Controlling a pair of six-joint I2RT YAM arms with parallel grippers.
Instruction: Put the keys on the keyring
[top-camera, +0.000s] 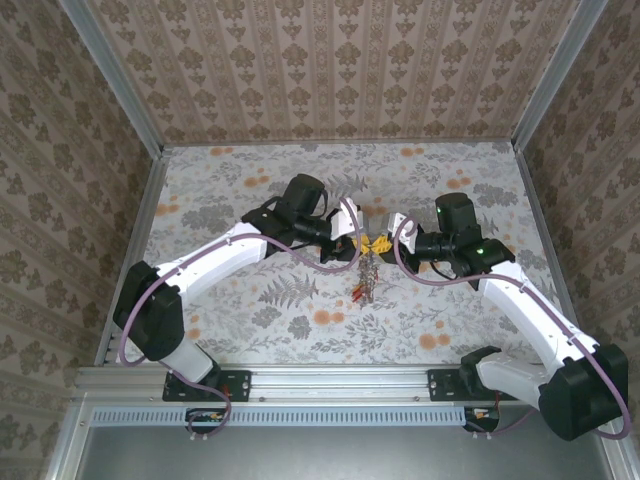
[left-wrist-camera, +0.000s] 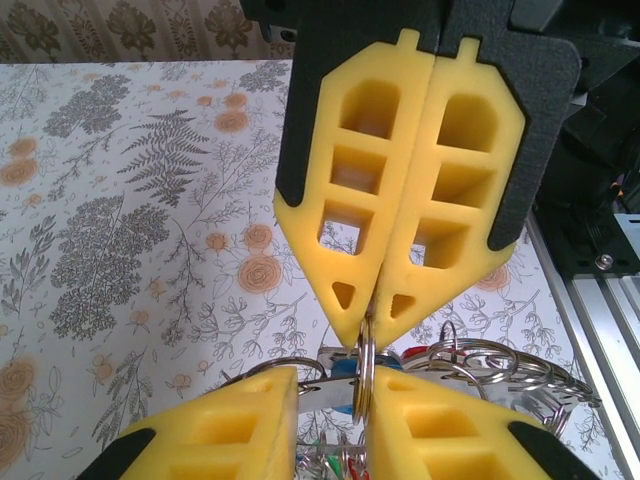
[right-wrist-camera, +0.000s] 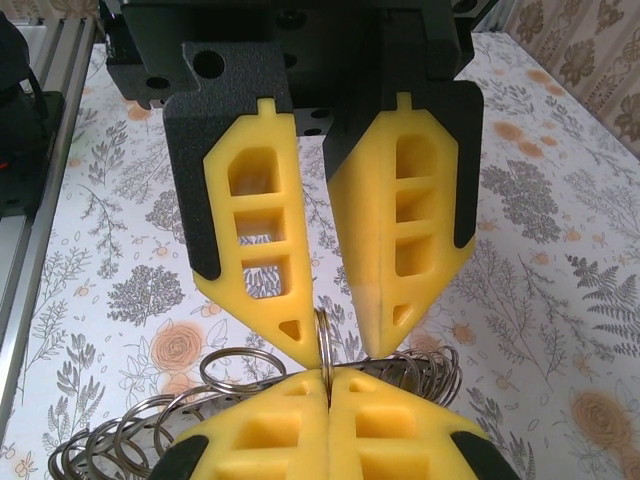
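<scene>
Both grippers meet at the table's middle. My right gripper is shut on a small split ring, which stands upright out of its tips. My left gripper faces it, open, its jaws either side of that ring, the ring close to one finger. A silver key with a blue tag lies just behind the ring. The keyring, a bunch of silver rings, keys and coloured tags, spreads below the grippers. Its loops show beside my left fingers, and its coils curve under my right ones.
The floral tabletop is walled by patterned panels on three sides. An aluminium rail runs along the near edge by the arm bases. Open floor lies to the left and right of the grippers.
</scene>
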